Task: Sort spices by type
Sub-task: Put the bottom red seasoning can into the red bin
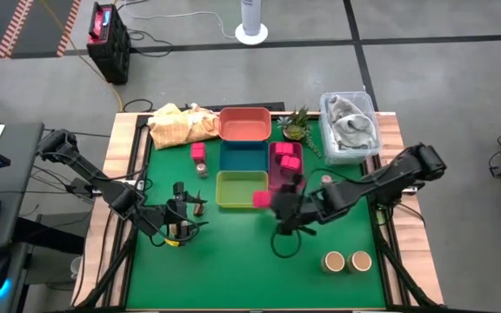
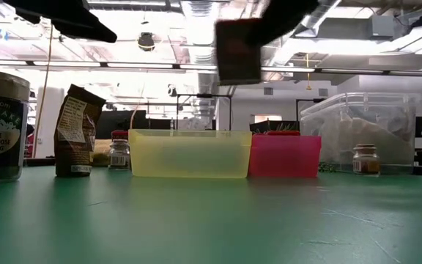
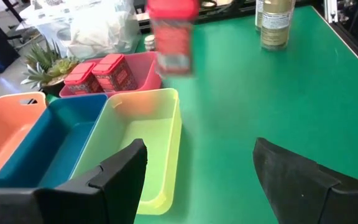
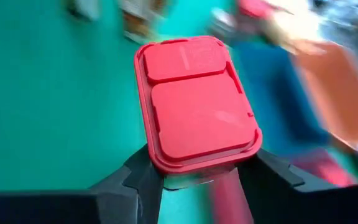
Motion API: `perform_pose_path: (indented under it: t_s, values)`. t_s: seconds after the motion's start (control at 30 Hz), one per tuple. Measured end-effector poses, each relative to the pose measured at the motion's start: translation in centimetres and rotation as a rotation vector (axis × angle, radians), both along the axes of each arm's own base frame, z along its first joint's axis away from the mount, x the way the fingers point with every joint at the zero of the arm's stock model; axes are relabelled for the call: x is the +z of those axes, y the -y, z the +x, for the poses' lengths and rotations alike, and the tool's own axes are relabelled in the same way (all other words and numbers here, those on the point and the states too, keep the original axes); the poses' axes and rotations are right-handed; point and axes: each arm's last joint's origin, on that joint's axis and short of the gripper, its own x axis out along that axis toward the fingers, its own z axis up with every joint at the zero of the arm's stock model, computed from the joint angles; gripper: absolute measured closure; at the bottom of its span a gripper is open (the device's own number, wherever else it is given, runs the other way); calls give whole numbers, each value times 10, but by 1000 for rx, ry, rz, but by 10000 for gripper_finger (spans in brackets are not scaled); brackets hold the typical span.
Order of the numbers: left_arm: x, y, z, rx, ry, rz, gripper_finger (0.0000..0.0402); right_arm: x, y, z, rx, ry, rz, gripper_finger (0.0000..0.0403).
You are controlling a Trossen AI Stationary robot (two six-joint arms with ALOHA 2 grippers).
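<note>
My right gripper [image 1: 274, 203] is shut on a bright pink squarish spice box [image 1: 262, 198] and carries it in the air over the near ends of the yellow tray [image 1: 237, 189] and the pink tray [image 1: 283, 178]. Two more pink boxes [image 3: 98, 74] stand inside the pink tray. Another pink box [image 1: 198, 151] and a tiny jar [image 1: 202, 169] stand on the mat left of the blue tray [image 1: 243, 156]. Two round tan-topped jars [image 1: 347, 260] stand near the front right. My left gripper [image 1: 181, 224] is open and hovers left of the yellow tray, beside a brown packet [image 1: 197, 205]. My right gripper pinches the pink box by two opposite side walls just below its lid [image 4: 194, 102], one finger [image 4: 143, 177] on each side. The fingers come from the table's right, slanting down. The box [image 2: 238, 51] is lifted clear, well above the trays, lid up.
An orange tray [image 1: 244, 124] lies behind the blue one. A green spiky plant [image 1: 296, 124], a clear bin with cloth [image 1: 350, 126] and a yellow bag [image 1: 181, 126] line the far edge. A small jar [image 1: 326, 180] stands right of the pink tray. Open green mat lies near the front.
</note>
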Motion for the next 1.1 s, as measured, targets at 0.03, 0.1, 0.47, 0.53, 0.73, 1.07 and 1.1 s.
perform_pose_path:
  t_s: [0.03,0.1,0.47,0.53,0.73,1.07,1.1]
  values:
    - [0,0,0,0,0,0,123,1,1,-7,-45,-20,-33,200]
    - [0,0,0,0,0,0,123,-1,4,-16,-124,-52,-81,200]
    - [1,-6,4,30,8,14,123,-47,27,-29,-262,-154,-166,199]
    - [1,-6,4,30,8,14,123,-49,33,-28,-282,-154,-169,199]
    - [1,-6,4,32,8,10,123,-48,47,-23,-264,-180,-197,198]
    - [1,-6,4,31,5,13,123,-56,77,-19,-249,-218,-90,198]
    - [1,-6,4,31,4,14,123,-59,79,-20,-239,-215,-69,198]
